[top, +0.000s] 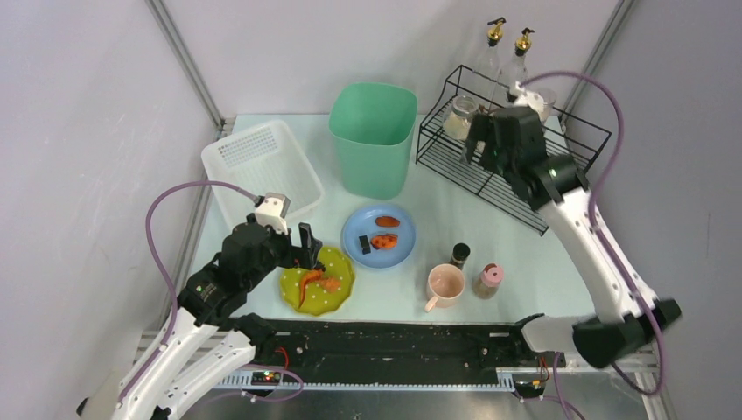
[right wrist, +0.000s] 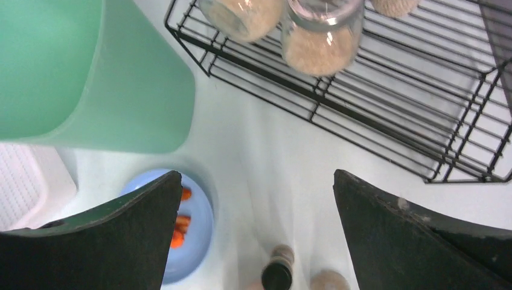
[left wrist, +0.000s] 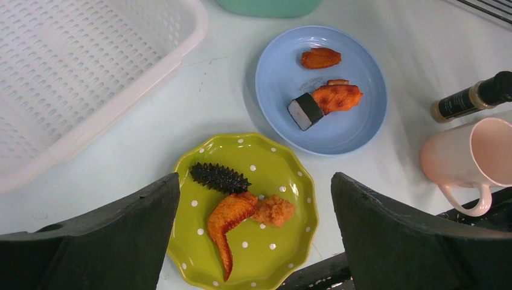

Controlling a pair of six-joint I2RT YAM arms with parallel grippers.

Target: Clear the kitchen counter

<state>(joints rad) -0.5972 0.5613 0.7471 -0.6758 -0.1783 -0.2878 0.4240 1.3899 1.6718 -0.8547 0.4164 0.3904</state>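
Both my jaws spread and empty, the bench (top: 516, 241) far from cleared
My left jaws hang wide above the green dotted plate (left wrist: 272, 175), which I judge is my next pick. Its near rim lies close to the black rail (top: 394, 343), so there is little room on that side, while bare bench separates it from the white basket (left wrist: 90, 72) and it nearly touches the blue plate (left wrist: 350, 130). My right jaws gape over the strip between the green bin (top: 372, 149) and the wire rack (right wrist: 386, 115), where jars (right wrist: 323, 42) stand. The dark bottle (top: 458, 255) and pink-capped shaker (top: 488, 280) crowd the pink mug (top: 444, 284) near the front edge, probably rack-bound; I would watch my fingers there
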